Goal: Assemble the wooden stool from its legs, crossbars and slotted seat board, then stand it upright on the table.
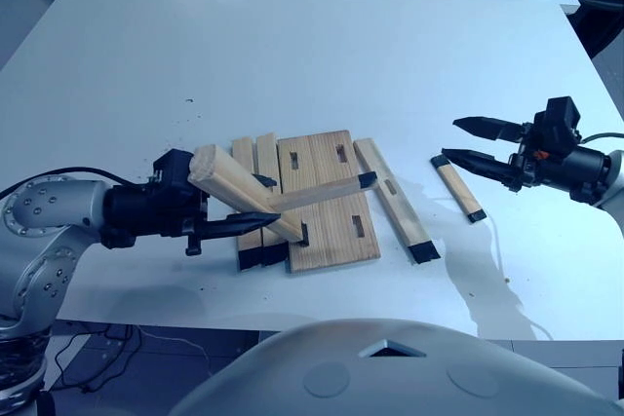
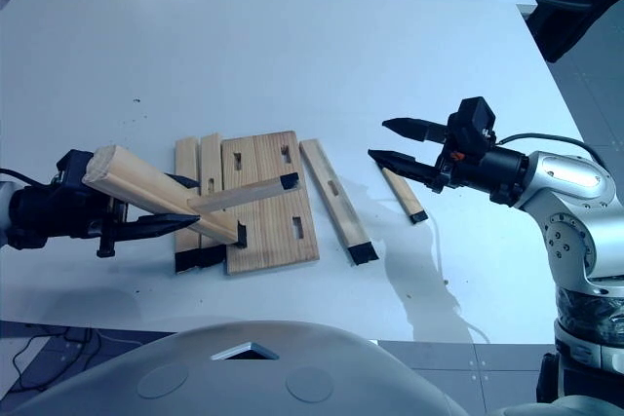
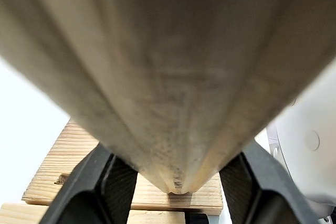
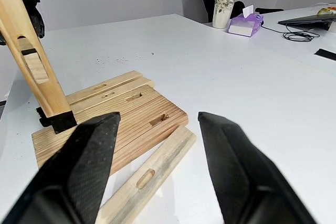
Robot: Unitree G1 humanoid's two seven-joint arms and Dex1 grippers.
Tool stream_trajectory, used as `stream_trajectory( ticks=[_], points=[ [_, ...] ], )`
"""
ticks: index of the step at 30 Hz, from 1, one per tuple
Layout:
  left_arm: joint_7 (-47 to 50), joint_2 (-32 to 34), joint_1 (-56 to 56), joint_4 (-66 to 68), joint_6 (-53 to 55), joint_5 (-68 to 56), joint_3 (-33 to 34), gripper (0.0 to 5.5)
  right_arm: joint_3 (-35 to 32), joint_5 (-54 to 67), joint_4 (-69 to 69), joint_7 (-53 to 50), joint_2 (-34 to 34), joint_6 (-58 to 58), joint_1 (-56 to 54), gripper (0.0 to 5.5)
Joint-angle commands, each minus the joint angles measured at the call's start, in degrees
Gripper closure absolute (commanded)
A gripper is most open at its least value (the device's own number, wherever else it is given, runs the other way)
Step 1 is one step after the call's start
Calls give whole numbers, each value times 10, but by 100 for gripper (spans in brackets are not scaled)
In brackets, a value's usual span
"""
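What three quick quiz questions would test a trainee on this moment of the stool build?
1. True or false: the right jaws are open and empty.
2. Over the seat board, the left jaws grip: A) a leg with a crossbar plugged in; B) a lone crossbar; C) nothing.
3. Which loose piece lies nearest the right jaws?
Key: 1 true; 2 A; 3 the short crossbar.
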Motion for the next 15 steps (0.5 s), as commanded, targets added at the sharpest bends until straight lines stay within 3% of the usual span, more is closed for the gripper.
stream_trajectory(
  ticks=[1,15],
  points=[
    [-4,3,5,-1,-15,27,-9,341,1,-5,-4,-1,-6,-6,-2,276],
    [4,-5,60,33,-155,199,-116,341,15,-9,13,16,-16,-10,-28,276]
  ],
)
